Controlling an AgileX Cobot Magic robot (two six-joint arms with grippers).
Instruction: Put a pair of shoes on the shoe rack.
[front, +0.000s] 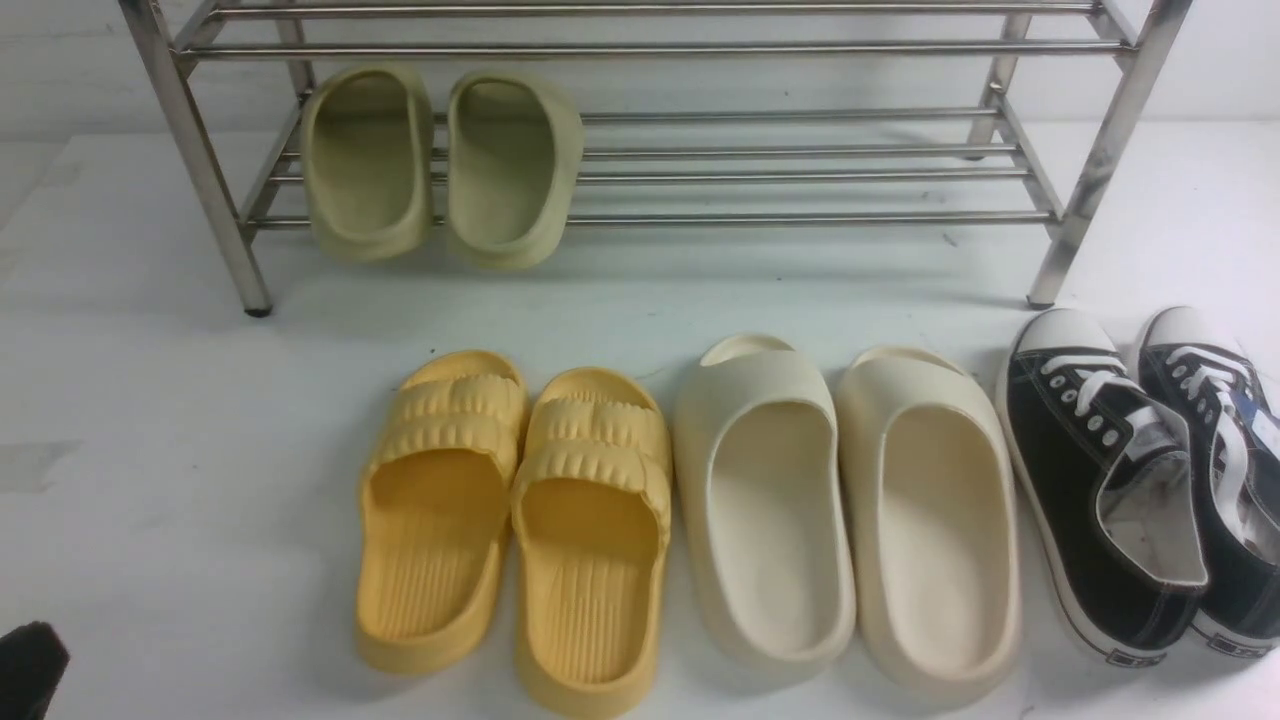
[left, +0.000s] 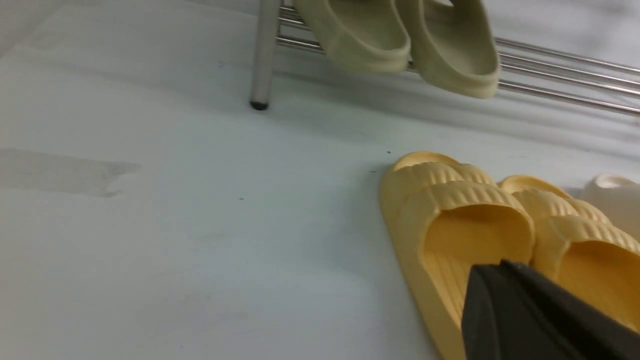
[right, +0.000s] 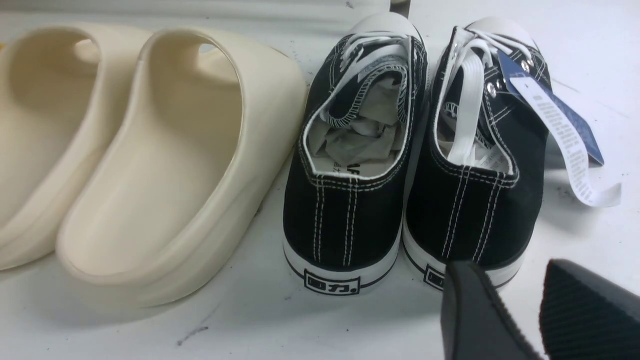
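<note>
On shoe rack (front: 640, 180) low shelf, far left: olive slides (front: 440, 165) side by side, heels overhanging front rod. L fingers (left: 520, 305) pressed together, empty, left of yellow slides (front: 515, 525). R fingers (right: 500, 310) parted, empty, near black sneakers (front: 1150, 480).

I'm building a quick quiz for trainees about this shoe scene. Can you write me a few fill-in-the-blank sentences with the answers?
1. The olive slides rest on the ____ shelf of the shoe rack.
2. On the floor, the cream slides lie between the yellow ribbed slides and the black ____.
3. The number of pairs on the floor is ____.

Answers: bottom; sneakers; three
</note>
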